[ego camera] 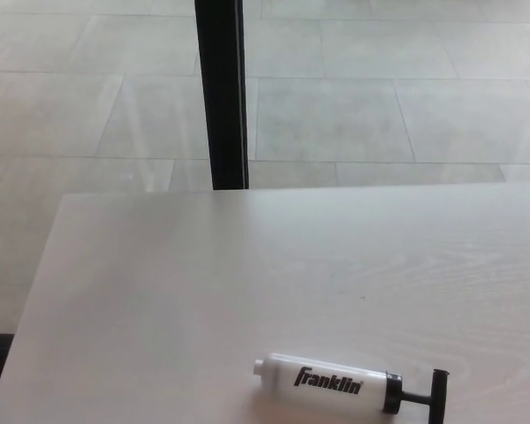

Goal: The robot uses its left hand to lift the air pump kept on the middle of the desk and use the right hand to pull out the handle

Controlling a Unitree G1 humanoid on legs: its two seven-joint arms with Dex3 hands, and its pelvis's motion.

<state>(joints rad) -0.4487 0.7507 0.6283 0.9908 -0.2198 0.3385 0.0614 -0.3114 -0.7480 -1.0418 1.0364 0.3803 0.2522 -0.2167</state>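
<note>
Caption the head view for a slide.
White Franklin air pump lying flat on the pale desk, black T-handle pointing right; no robot hand in view.

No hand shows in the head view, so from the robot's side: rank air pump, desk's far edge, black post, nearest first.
1. Air pump, near edge, right of centre.
2. Desk's far edge, mid-picture.
3. Black post, beyond the desk, left of centre.
</note>
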